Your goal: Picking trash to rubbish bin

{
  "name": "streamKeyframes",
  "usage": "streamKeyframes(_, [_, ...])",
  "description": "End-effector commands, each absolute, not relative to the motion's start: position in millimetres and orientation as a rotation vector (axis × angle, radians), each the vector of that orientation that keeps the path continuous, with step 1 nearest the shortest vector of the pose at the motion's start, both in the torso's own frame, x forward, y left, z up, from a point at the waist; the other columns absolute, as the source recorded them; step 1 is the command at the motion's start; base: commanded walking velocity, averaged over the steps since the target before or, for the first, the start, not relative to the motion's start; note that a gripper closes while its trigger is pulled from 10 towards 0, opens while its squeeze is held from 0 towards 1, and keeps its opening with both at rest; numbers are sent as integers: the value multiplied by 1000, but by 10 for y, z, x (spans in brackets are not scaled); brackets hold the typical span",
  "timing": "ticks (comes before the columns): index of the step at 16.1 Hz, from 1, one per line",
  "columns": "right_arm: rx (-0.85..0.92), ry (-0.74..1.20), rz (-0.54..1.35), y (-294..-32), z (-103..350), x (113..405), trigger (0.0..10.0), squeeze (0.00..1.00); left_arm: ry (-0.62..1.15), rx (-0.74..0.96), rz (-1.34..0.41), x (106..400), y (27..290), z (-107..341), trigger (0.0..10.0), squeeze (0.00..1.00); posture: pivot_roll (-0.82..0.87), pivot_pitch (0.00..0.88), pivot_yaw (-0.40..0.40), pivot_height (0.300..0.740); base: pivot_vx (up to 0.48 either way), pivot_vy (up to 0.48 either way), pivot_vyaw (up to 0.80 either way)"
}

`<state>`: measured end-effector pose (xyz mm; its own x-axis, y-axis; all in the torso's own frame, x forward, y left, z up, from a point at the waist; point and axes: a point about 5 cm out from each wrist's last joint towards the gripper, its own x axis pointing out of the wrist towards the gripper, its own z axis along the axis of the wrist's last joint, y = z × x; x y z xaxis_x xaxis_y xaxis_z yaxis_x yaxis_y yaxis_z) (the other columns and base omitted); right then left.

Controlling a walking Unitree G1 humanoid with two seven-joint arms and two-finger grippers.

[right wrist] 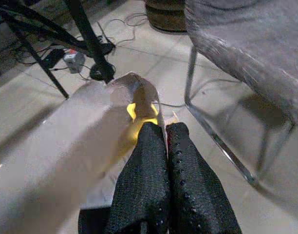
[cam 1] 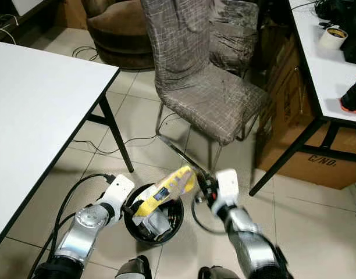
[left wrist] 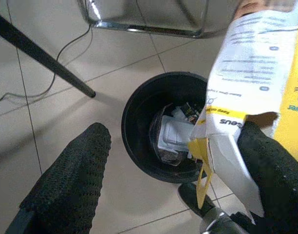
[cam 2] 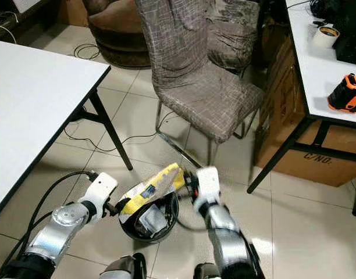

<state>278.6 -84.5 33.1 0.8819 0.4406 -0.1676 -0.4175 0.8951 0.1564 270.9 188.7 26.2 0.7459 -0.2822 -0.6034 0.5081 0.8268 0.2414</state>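
**Carton Held Over the Rubbish Bin**

The yellow-and-white carton (cam 1: pixel 166 193) lies tilted above the black rubbish bin (cam 1: pixel 175 228), one end low over the bin's left rim, the other raised toward the right. The bin stands on the tiled floor (cam 1: pixel 317 221) between the two arms and already contains crumpled white waste (left wrist: pixel 174 136).

The right gripper (right wrist: pixel 166 130) is clenched on the raised end of the carton; in the right wrist view its two black fingers press together on the carton's edge. The left gripper (left wrist: pixel 180 156) is spread wide apart at the carton's lower end. In the left wrist view one finger (left wrist: pixel 73 185) stands clear over the floor, and the other sits against the torn flap of the carton.

A grey fabric chair (cam 1: pixel 207 87) stands behind the bin. A white desk (cam 1: pixel 32 110) stands to the left. A second desk (cam 1: pixel 323 64) to the right carries a tape roll (cam 1: pixel 332 37) and an orange-and-black object (cam 1: pixel 353 96).
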Motion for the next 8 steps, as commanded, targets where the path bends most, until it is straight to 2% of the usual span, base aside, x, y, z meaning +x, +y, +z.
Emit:
streamKeyframes(1, [117,233,478,-780,309,2808,10000,0,556,425,-484,2699,1855,315,10000,0,-4,151,9,740,0,0,0])
streamKeyframes(5, [87,209,593,-405,572,3122,10000,0,530,484,-528,2579,1934,469,10000,0,57,156,-14,740,0,0,0])
streamKeyframes(8, [85,208,616,-299,660,3209,10000,0,529,480,-508,2530,1976,503,10000,0,81,155,-31,740,0,0,0])
